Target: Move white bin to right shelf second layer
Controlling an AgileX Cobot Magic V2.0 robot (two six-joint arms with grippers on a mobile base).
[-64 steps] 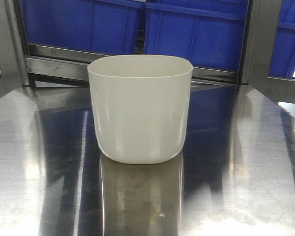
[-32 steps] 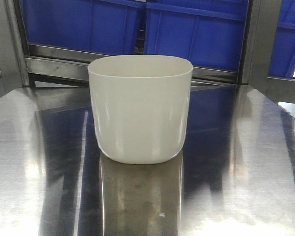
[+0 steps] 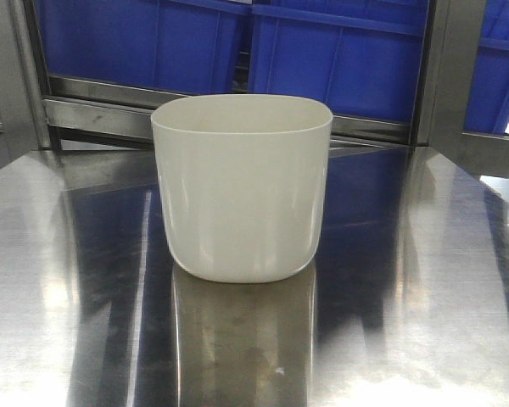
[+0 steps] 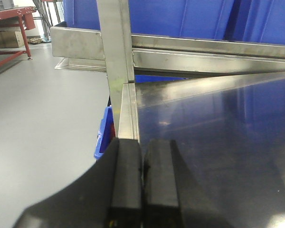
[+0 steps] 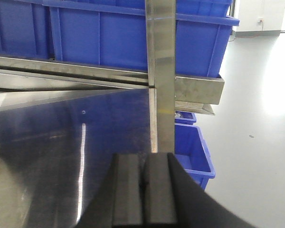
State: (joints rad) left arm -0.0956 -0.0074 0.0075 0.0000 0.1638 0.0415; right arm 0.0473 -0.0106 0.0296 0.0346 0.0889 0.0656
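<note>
Upright white bin (image 3: 242, 191) sits mid steel tabletop (image 3: 424, 322), a sliver at 9 o'clock of R gripper (image 5: 143, 166), so R's prob. nearer; L gripper (image 4: 142, 152) doesn't see it; both pinched closed, empty.

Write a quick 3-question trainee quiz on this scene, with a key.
1. True or false: the bin stands upright on the steel table.
2. What sits behind the bin? A) blue crates B) cardboard boxes C) red drums
3. Fill in: the left end effector and right end effector are both ____ and empty.
Key: 1 true; 2 A; 3 shut.
</note>
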